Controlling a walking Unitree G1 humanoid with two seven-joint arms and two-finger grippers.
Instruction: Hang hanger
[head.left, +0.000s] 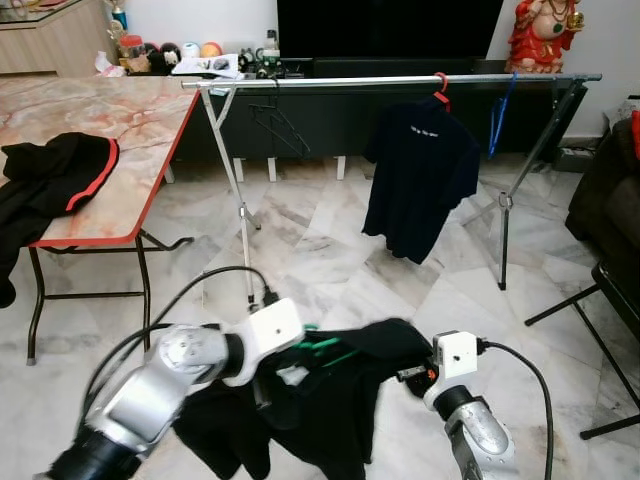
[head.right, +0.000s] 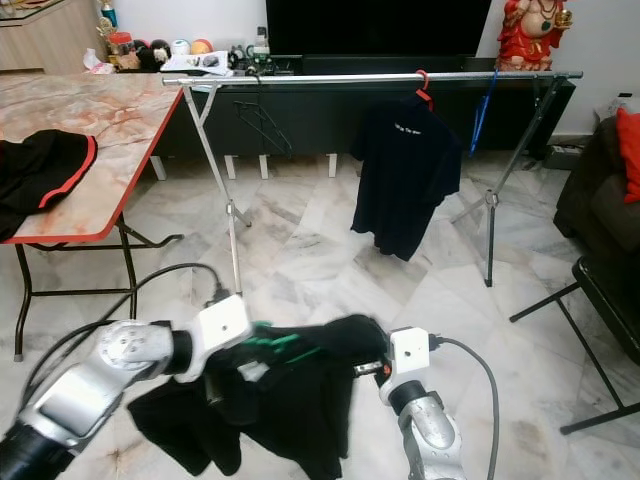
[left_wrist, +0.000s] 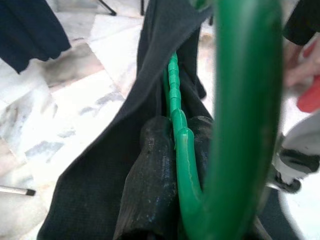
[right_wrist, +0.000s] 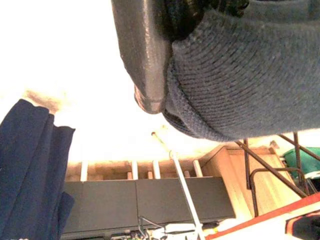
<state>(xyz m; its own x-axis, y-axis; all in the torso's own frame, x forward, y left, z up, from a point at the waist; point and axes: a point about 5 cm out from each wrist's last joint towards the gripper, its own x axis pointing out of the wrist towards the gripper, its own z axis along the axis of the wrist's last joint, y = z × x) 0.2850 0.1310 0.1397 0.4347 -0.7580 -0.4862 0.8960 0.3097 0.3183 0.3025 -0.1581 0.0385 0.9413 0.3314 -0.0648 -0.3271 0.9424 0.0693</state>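
**Green hanger and black garment held low between my two hands**

From my head I see the clothes rail (head.left: 400, 80) spanning the room over the marble floor (head.left: 330, 250), with a dark blue shirt (head.left: 420, 175) hung on a red hanger (head.left: 440, 88), a bare black hanger (head.left: 278, 122) and a blue hanger (head.left: 500, 118) beside it. The desk (head.left: 110, 140) stands to my left, a black jacket with red trim (head.left: 55, 175) draped over its near edge.

Low before me, well short of the rail, a black garment (head.left: 330, 400) sags between my arms. My left hand (head.left: 290, 365) is at its left side, where the green hanger (head.left: 325, 345) pokes out, its long axis running roughly sideways toward my right hand (head.left: 415, 375).

My left wrist camera adds the detail: my fingers (left_wrist: 150, 185) are closed on the green hanger's ridged bar, with black cloth pinched alongside. My right wrist camera shows one finger (right_wrist: 145, 55) pressed against knit fabric, clamped on the garment.
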